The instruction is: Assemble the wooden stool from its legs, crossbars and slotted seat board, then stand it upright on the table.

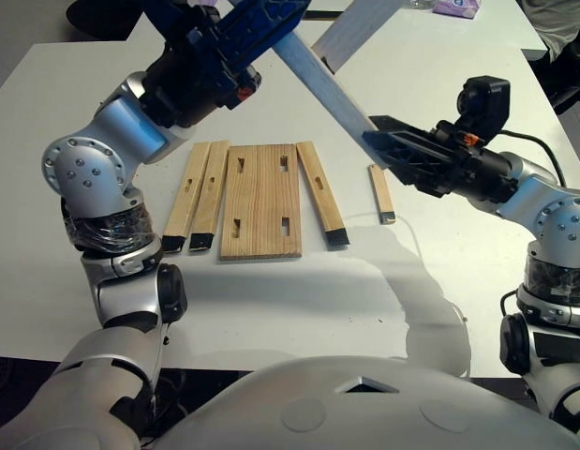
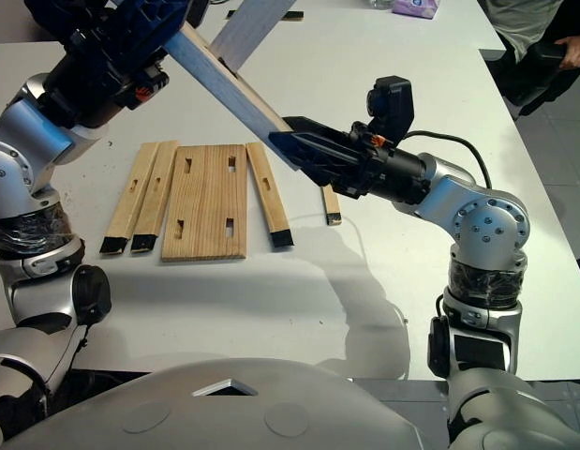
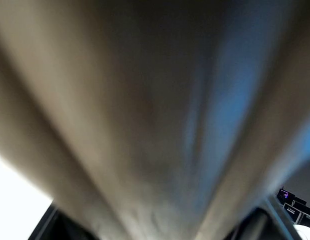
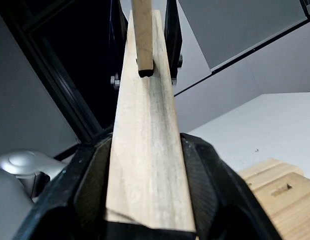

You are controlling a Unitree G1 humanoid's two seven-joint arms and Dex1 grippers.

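The leg (image 1: 322, 89) is a long pale wooden bar, held in the air above the table (image 1: 439, 56), slanting from the upper left down to the right. The left gripper (image 1: 271, 37) is clenched on its upper end, and the right gripper (image 1: 374, 131) grasps its lower end. A crossbar (image 1: 350, 23) goes up and away from the leg near the left gripper.

The seat board (image 1: 261, 202) lies flat on the table under the leg and has four small slots. Two spare legs (image 1: 198, 199) lie side by side just left of it. A third leg (image 1: 322, 192) lies just right of it. All three have black tips at the near end. A short bar (image 1: 381, 194) lies further right, apart from the others.

The right wrist view looks along the leg between the right fingers. It shows the crossbar's dark end sitting in a notch of the leg, with the left fingers on both sides. The left wrist view has blurred wood very close, and I cannot tell which piece it is.
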